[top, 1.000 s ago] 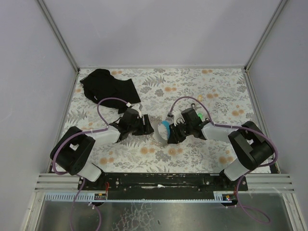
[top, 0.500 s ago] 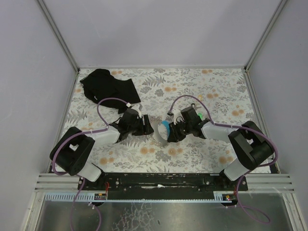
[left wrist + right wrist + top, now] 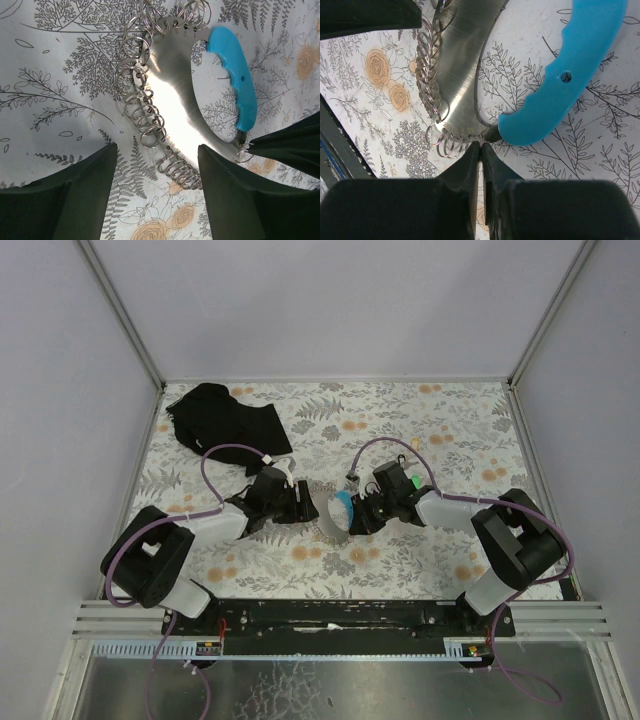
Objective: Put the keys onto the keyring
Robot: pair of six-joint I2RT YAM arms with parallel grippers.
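Fingers of the left gripper (image 3: pixel 156 147) stand wide apart with nothing held, over the ring-lined metal crescent of the keyring (image 3: pixel 343 506). The keyring lies flat near the middle of the worktop (image 3: pixel 440 430), between the 2 grippers. The right gripper (image 3: pixel 481 145) has its fingers closed to a thin slit, tips where the metal meets the blue band; whether they pinch it I cannot tell. A black cloth (image 3: pixel 225 420) lies in the far left corner.

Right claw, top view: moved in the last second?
No. The right claw has only closed its fingers, staying in place at the keyring, which itself lies where it did.
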